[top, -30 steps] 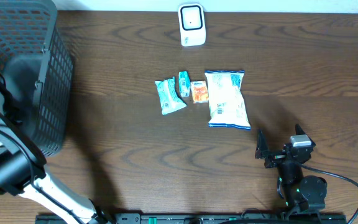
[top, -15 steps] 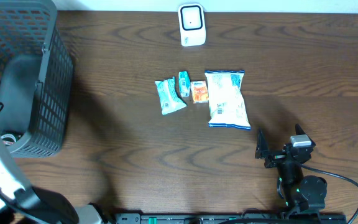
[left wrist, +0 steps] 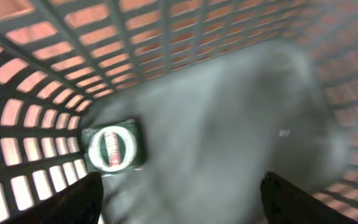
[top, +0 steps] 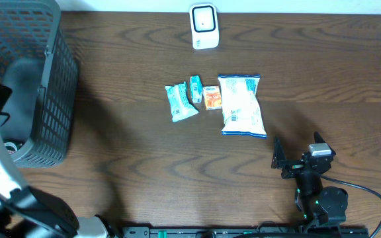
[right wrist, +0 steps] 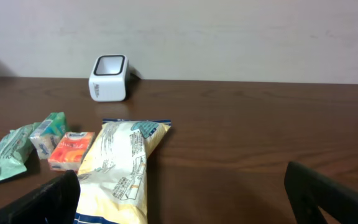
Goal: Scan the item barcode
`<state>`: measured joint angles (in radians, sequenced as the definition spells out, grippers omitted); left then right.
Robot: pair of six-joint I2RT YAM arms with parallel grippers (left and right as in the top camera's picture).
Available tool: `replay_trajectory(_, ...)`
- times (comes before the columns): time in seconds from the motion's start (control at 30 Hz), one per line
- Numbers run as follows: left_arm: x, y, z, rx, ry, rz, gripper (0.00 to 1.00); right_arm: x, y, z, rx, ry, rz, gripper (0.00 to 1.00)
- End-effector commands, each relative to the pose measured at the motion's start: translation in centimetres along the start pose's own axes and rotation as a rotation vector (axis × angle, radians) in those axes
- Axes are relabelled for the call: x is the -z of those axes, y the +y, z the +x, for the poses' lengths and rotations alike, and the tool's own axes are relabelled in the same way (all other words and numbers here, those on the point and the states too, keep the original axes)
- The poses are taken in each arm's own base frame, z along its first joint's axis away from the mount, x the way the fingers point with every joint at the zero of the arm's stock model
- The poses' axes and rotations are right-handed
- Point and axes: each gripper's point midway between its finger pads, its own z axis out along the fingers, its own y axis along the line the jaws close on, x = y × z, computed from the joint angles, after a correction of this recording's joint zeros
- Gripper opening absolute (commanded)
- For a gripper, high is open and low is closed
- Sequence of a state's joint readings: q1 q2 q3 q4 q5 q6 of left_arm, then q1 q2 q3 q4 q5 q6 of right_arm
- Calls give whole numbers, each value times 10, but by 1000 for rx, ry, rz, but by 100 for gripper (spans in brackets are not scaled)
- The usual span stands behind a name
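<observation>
My left wrist camera shows a small dark packet (left wrist: 114, 148) on the basket (left wrist: 36, 37) floor, partly visible from overhead. The left gripper (left wrist: 180, 190) and right gripper (right wrist: 182, 177) both gape wide, holding nothing.

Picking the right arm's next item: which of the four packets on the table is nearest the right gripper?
The big white bag, rightmost in the row, closest to the right gripper; the orange box and two teal packets lie further left.
</observation>
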<state>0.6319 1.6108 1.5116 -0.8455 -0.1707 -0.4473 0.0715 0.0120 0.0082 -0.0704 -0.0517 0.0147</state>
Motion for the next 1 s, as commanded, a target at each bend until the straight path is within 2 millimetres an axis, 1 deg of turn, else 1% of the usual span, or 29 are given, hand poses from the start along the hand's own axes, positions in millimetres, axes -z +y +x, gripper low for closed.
replay_trajectory(0.0,-25,17,7,-33,28,-127,81,0,1,1,-6,0,-6,99)
replay_trajectory(0.13,-55,20,25,-106,119,-178,81,0,1,1,-6,0,-6,99)
replay_trajectory(0.23,-79,26,41,-132,185,-234,82,0,1,1,-6,0,-6,99)
replay_trajectory(0.4,-107,39,58,-167,246,-326,82,0,1,1,-6,0,-6,99)
replay_trajectory(0.5,-118,48,62,-173,255,-392,83,0,1,1,-6,0,-6,99)
replay_trajectory(0.6,-127,54,68,-146,271,-422,87,0,1,1,-6,0,-6,99)
replay_trajectory(0.73,-136,61,73,-141,295,-438,91,0,1,1,-6,0,-6,99)
replay_trajectory(0.9,-145,68,79,-137,326,-456,93,0,1,1,-6,0,-6,99)
replay_trajectory(0.97,-148,71,83,-139,339,-464,98,0,1,1,-6,0,-6,99)
